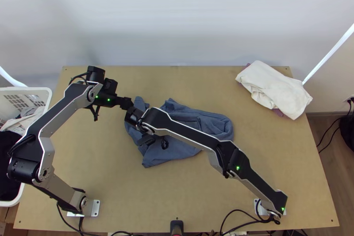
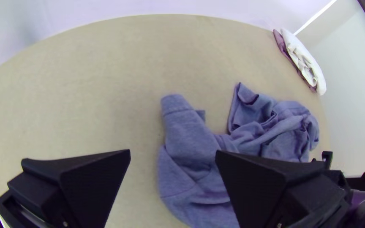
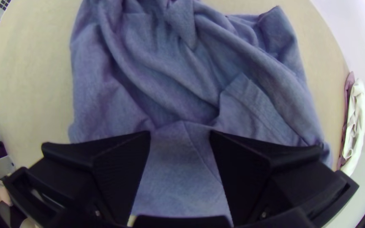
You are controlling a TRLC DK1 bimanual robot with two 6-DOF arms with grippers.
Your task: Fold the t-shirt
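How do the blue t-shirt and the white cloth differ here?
The blue t-shirt lies rumpled near mid-table; the white cloth sits at the far right corner. The t-shirt rests directly on the table, the white cloth on a mauve cloth. The t-shirt spreads wider than the white cloth. Both are creased.

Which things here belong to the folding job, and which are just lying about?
For the job:
blue t-shirt, bunched
left gripper, open
right gripper, open

Just lying about:
white cloth
mauve cloth under it
white basket
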